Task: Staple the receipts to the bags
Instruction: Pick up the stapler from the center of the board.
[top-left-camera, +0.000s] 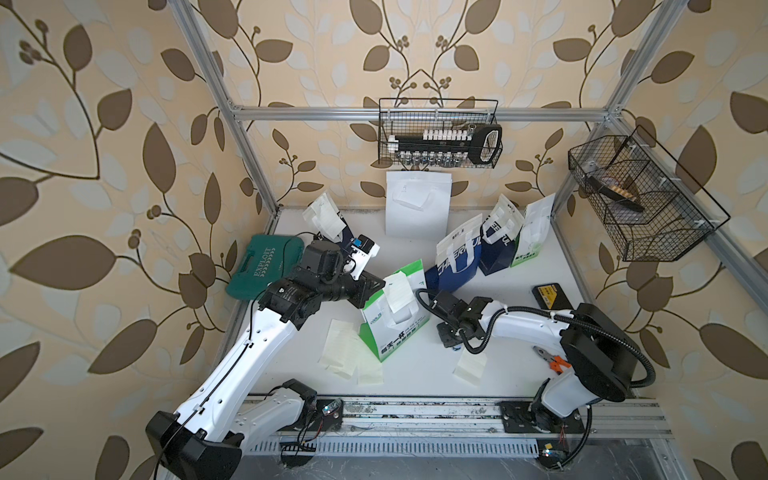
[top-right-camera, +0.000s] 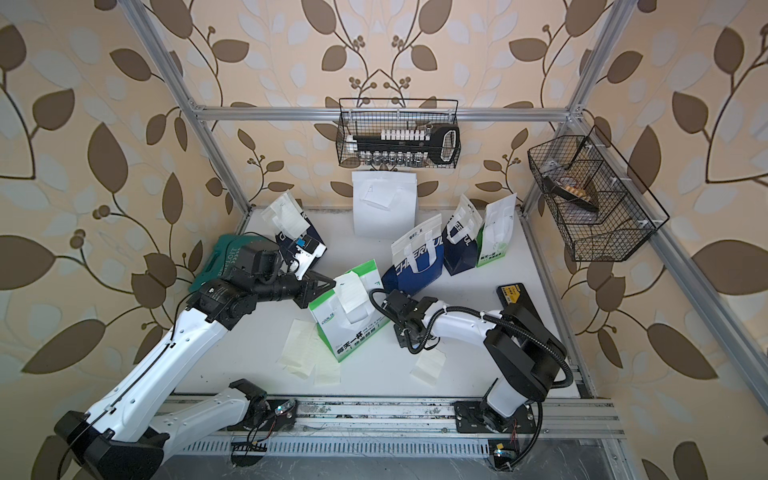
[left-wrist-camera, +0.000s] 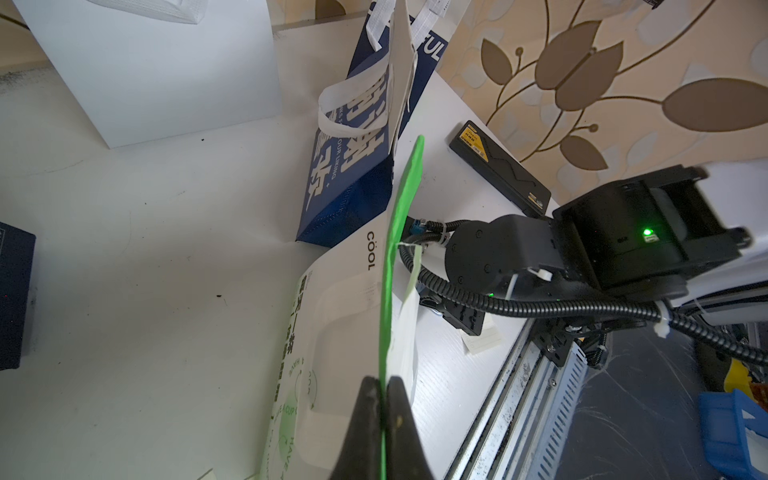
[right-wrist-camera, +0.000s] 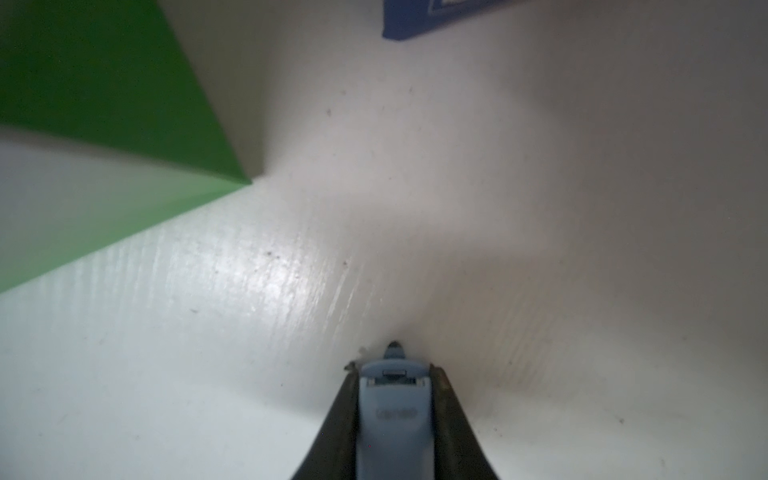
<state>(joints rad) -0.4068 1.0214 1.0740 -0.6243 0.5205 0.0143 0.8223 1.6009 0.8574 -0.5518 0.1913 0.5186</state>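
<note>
Your L fingers (left-wrist-camera: 368, 424) are pinched tight on the green edge of the green/white bag (top-left-camera: 395, 340) mid-tabletop (top-left-camera: 415, 382). R fingers (right-wrist-camera: 343, 424) clamp the lt-blue stapler (right-wrist-camera: 392, 411) close to the tabletop, just off that bag's corner. One receipt (top-left-camera: 397, 293) lies on the bag's front. Loose receipts (top-left-camera: 343, 351) lie flat just beside the bag on its L-arm side, w/ another slip (top-left-camera: 469, 368) on its R-arm side.
</note>
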